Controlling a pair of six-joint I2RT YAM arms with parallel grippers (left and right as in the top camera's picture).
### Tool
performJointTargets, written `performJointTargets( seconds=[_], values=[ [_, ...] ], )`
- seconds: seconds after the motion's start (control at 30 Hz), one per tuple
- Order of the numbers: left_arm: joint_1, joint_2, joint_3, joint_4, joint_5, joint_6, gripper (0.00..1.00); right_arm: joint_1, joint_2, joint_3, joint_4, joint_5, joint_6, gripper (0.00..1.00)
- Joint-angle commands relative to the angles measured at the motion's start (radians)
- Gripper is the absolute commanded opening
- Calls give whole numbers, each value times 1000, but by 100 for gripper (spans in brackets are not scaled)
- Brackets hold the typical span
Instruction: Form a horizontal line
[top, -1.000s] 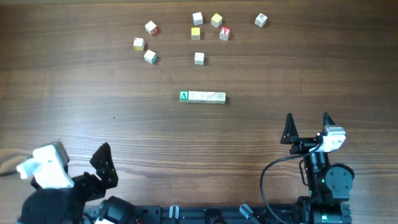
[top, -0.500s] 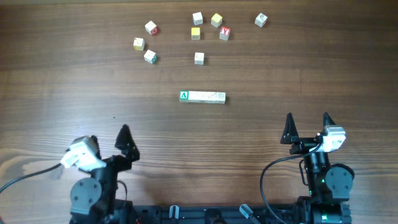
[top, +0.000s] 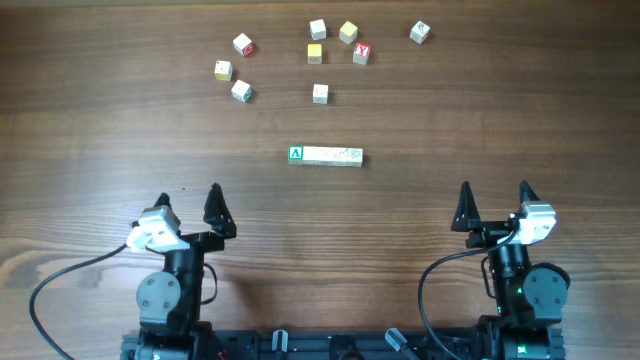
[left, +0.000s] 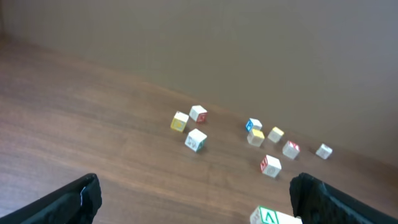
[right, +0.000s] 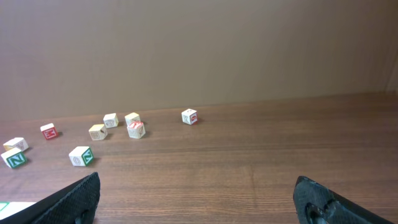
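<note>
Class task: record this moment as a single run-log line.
left pincer: open, empty | right pincer: open, empty | horizontal line of letter cubes: formed, mid-table, not gripped | loose letter cubes: scattered beyond it

The brown wood-grain table (top: 120, 130) carried a short row of pale letter cubes (top: 330, 155) near its middle. The cubes lay edge to edge, running left to right in the overhead view, and the green-faced end cube (top: 295, 153) bore a white mark. Well apart, toward the far edge, loose letter cubes lay scattered: a left group of three (top: 222, 70), a middle cluster of five (top: 314, 53) including a red-faced cube (top: 361, 53), and a lone cube (top: 419, 33) at the right.
</note>
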Motion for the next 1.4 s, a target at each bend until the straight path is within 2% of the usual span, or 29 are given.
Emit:
performJointTargets(
  seconds=[0.0,0.23,1.37],
  values=[
    [22,-11,-30,13,55,74,100,-3,-11,-1,2,6,-19,100],
    [58,-11,-30,-8,148,182,100,-3,-11,-1,2,6,-18,100],
    [58,-10,-30,-6,150,182,100,-3,-11,-1,3,6,-18,100]
  ],
)
